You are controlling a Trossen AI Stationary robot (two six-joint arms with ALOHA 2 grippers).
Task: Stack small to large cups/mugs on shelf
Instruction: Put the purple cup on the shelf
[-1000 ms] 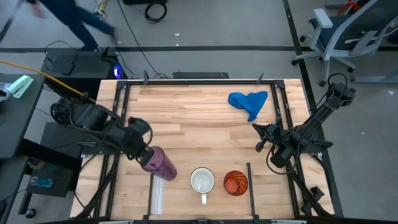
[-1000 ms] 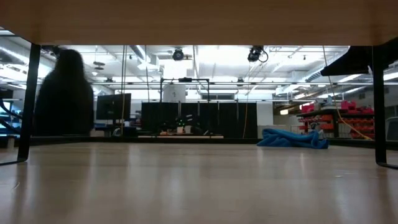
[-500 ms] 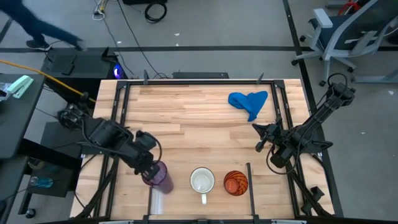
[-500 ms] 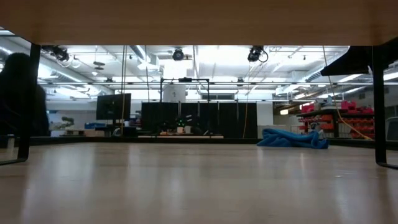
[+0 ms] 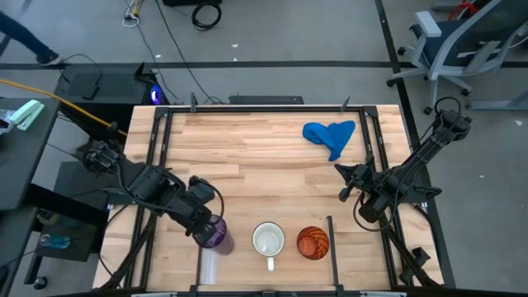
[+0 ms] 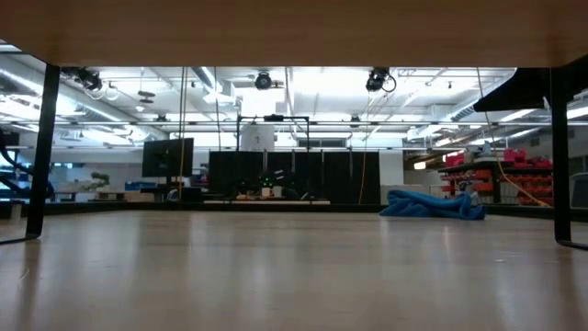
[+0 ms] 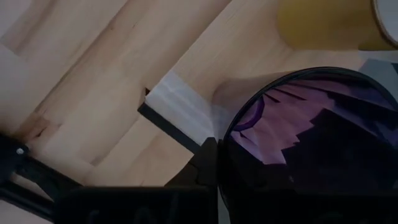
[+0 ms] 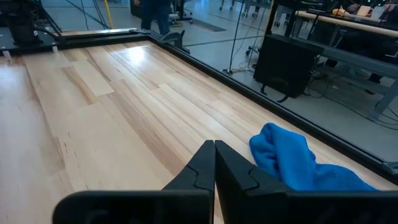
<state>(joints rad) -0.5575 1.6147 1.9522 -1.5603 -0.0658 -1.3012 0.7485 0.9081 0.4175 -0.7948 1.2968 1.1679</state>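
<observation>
Holding the purple cup [image 5: 215, 234], my left gripper [image 5: 203, 227] is closed around it at the near left end of the shelf [image 5: 285, 256], beside the pale upright strip [image 5: 209, 264]. I judge this the placing step: next I must lower and let go. Beyond the gripper toward the right stand the white mug [image 5: 268, 240], then the orange cup [image 5: 313, 242] by the thin dark post [image 5: 332, 239]. My right gripper [image 5: 345, 181] waits closed and empty, near the blue cloth [image 5: 330, 134]. Open surface [image 5: 264, 165] lies behind.
</observation>
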